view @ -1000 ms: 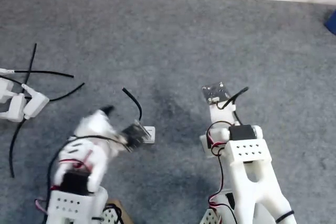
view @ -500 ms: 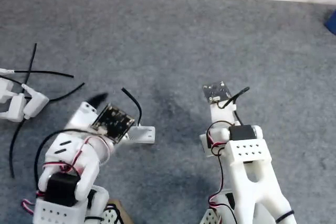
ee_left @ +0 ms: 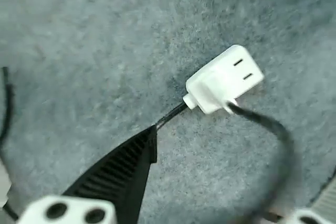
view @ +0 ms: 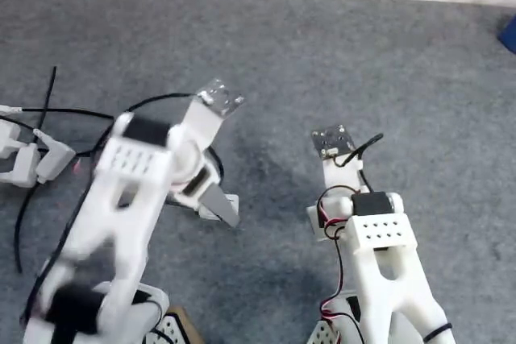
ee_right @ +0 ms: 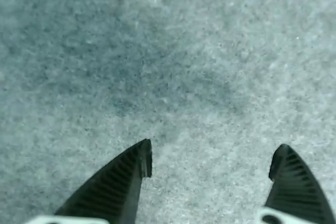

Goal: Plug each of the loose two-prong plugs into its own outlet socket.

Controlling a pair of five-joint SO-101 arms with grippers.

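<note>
Lying on carpet [ee_left: 105,51], white socket [ee_left: 223,80] — right jaws apart

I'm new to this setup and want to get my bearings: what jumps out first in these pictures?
First, the white two-slot socket lies on the grey carpet just beyond the left arm's wrist camera, a black cord running from it. From above, the left arm looms over the left side, with white connectors and black cords tangled at the left edge. The right hand hangs open over carpet.
</note>
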